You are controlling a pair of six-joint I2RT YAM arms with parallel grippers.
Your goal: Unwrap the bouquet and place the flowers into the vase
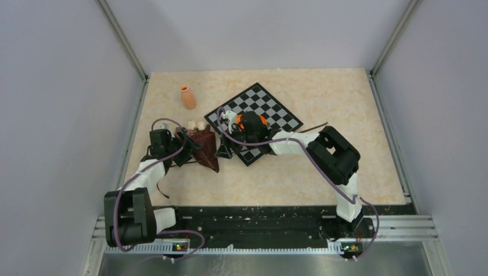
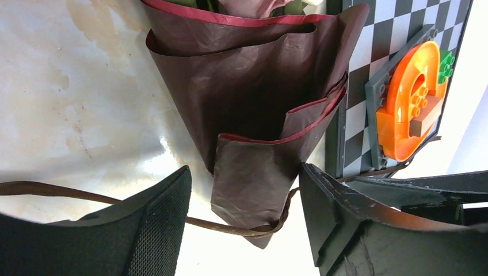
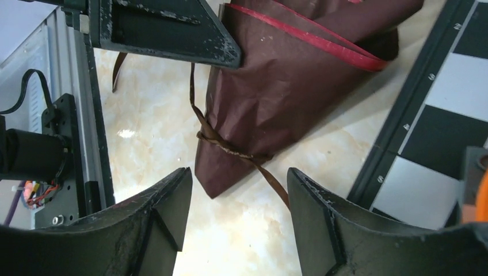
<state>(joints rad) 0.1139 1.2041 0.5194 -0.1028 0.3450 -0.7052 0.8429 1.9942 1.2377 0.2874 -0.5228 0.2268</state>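
From above, the light is soft and even. The table (image 1: 322, 172) looks bright, with small soft shadows under the arms. At the left gripper (image 2: 244, 169), the table shines white just above the finger (image 2: 155, 230) on the picture's left. Past the other finger the edge is washed out to plain white. Both fingers look dark and a bit fuzzy, but the bouquet (image 2: 253, 103) between them is sharp. At the right gripper (image 3: 239, 171), a small shiny spot sits above the finger (image 3: 149, 230) on the picture's left, and both fingers are dark.
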